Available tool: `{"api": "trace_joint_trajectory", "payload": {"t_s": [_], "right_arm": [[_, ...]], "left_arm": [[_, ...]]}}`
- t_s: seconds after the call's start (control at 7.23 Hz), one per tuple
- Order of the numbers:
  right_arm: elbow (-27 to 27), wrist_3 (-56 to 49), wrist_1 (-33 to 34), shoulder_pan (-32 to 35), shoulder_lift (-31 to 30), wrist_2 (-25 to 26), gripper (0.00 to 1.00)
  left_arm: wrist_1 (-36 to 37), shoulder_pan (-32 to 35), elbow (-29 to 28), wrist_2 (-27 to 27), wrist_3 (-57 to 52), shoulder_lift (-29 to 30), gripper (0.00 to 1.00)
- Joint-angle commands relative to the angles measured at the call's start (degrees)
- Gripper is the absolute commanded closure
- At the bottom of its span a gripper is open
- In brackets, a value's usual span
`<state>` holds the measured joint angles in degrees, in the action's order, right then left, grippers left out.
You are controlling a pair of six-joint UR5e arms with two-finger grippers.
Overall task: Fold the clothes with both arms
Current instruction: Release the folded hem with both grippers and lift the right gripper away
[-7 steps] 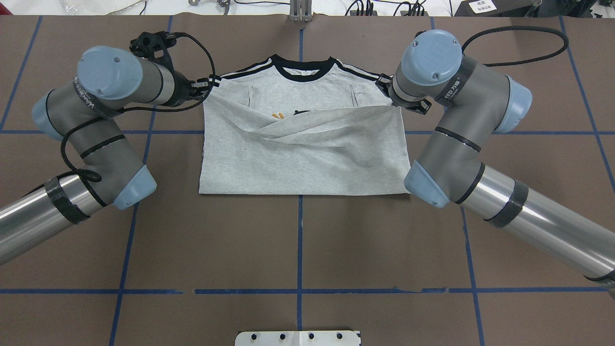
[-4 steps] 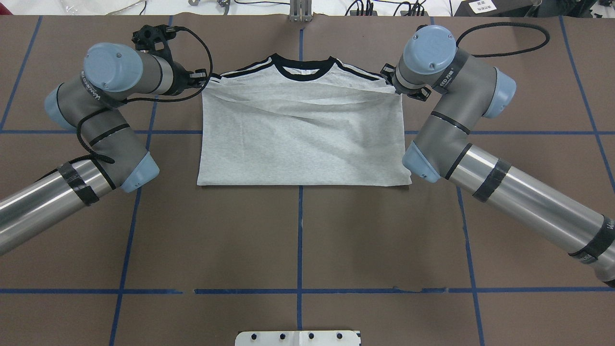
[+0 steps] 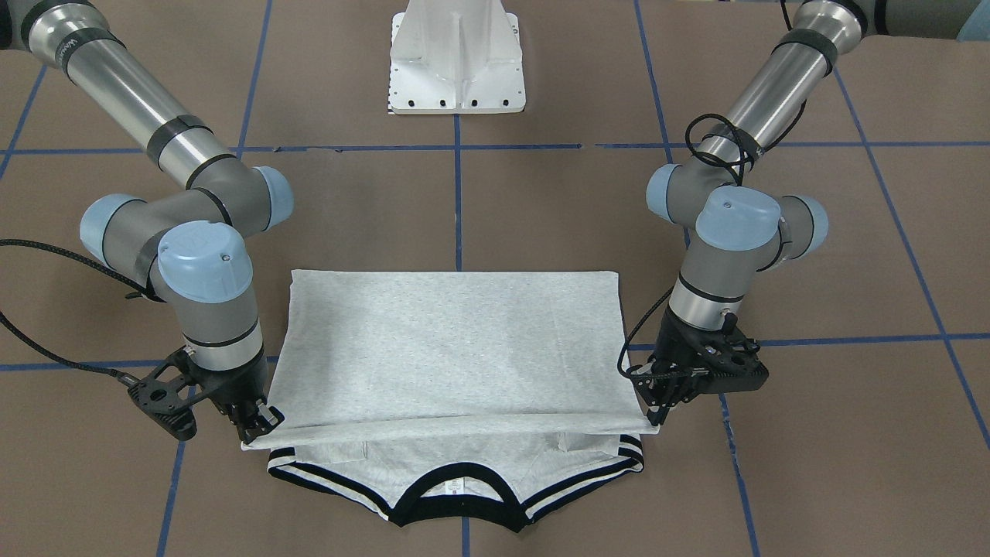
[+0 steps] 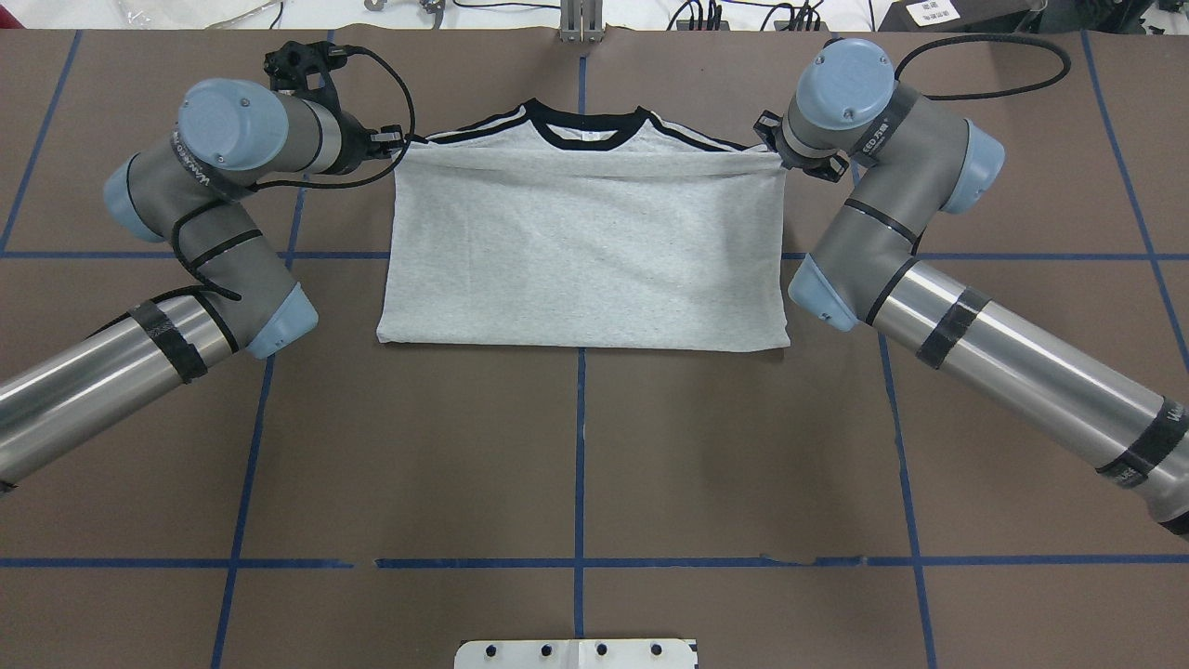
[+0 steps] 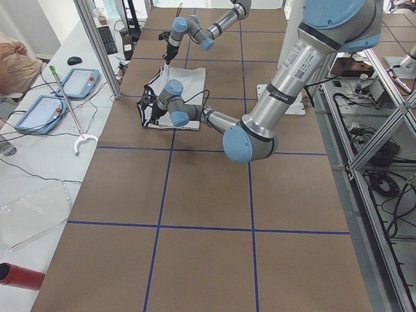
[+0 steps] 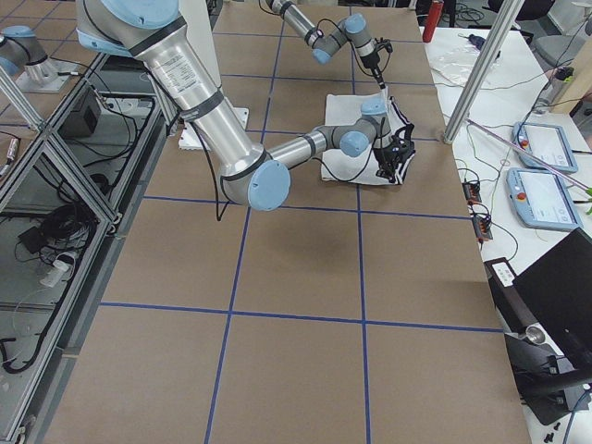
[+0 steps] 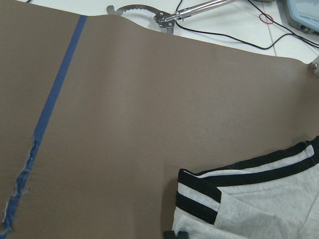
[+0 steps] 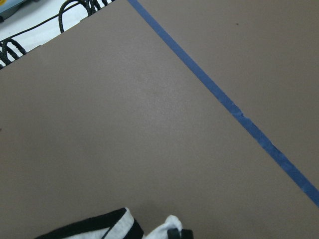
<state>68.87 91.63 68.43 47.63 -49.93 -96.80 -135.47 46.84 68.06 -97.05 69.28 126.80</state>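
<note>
The light grey T-shirt (image 4: 585, 251) lies folded in half on the brown table, its lower half drawn up over the front, so the print is hidden. Beyond the fold, the black collar (image 4: 585, 125) and striped shoulder trim still show. My left gripper (image 4: 401, 144) is shut on the hem corner at the shirt's left shoulder; in the front-facing view the left gripper (image 3: 657, 414) holds that corner just above the sleeve. At the other shoulder my right gripper (image 4: 776, 149) is shut on the other hem corner, as the right gripper (image 3: 259, 425) also shows. The striped sleeve (image 7: 224, 184) fills the left wrist view's lower right.
The white pedestal (image 3: 458, 58) stands at the robot's side of the table. Blue tape lines (image 4: 580, 446) grid the brown surface. Cables and tools (image 7: 164, 17) lie just past the far edge. An operators' bench with tablets (image 5: 78, 81) runs along that side.
Both grippers have carried the hem farther toward the collar. The sagging fold has pulled flat and now covers the print and chest.
</note>
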Motion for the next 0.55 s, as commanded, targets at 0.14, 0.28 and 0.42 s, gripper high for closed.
{"api": "trace_joint_trajectory", "payload": {"t_s": [0.14, 0.28, 0.42], "right_arm": [[-3.0, -0.3, 0.0, 0.7, 3.4, -0.1, 1.0], [-3.6, -0.3, -0.1, 0.7, 3.8, -0.1, 1.0], [-4.1, -0.5, -0.1, 0.7, 4.2, 0.0, 0.53]], "left_arm": [[-0.1, 0.1, -0.3, 0.0, 0.0, 0.1, 1.0], [-0.1, 0.1, -0.4, 0.0, -0.1, -0.1, 1.0], [-0.1, 0.5, -0.5, 0.0, -0.1, -0.1, 0.84]]}}
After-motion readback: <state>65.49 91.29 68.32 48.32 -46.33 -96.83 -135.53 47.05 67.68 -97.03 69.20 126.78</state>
